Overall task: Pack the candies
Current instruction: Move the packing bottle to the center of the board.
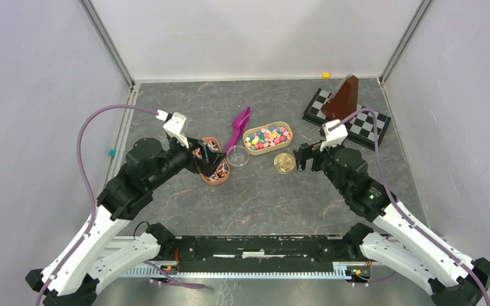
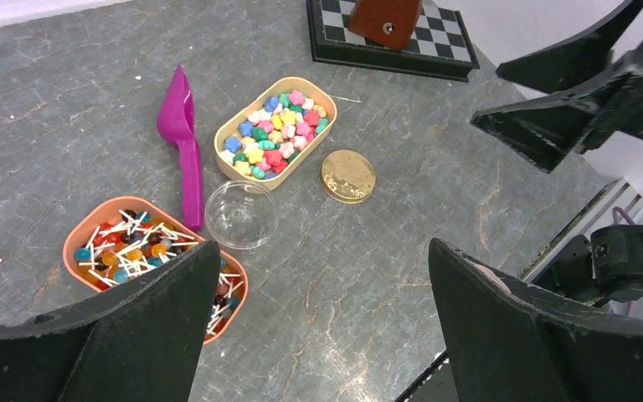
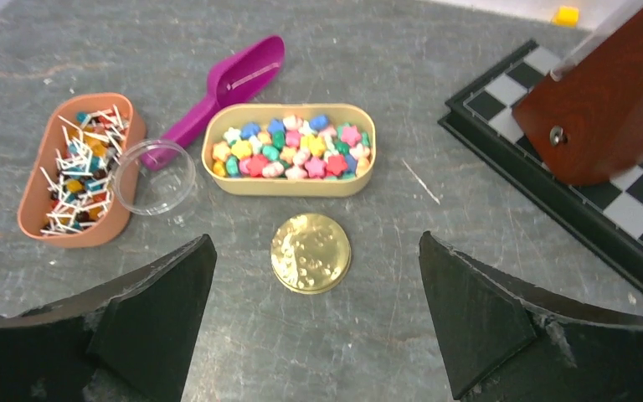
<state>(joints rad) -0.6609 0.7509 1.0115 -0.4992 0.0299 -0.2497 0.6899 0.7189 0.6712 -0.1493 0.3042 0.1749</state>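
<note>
The candies (image 1: pixel 268 137), small star-like pieces in mixed bright colours, fill a beige oval tray (image 1: pixel 287 134) in the middle of the table; they also show in the left wrist view (image 2: pixel 275 134) and the right wrist view (image 3: pixel 291 151). A clear round jar (image 1: pixel 237 156) stands just left of the tray, a gold lid (image 1: pixel 284 162) lies just in front of it, and a magenta scoop (image 1: pixel 238 125) lies behind the jar. My left gripper (image 1: pixel 212 159) is open and empty above the orange-brown tray. My right gripper (image 1: pixel 301 157) is open and empty just right of the gold lid (image 3: pixel 311 252).
An orange-brown oval tray (image 1: pixel 216 180) of white-stick sweets sits left of the jar. A chessboard (image 1: pixel 357 124) with a brown wooden pyramid (image 1: pixel 345 97) stands at the back right. A small yellow piece (image 1: pixel 325 74) lies by the back wall. White walls enclose the table.
</note>
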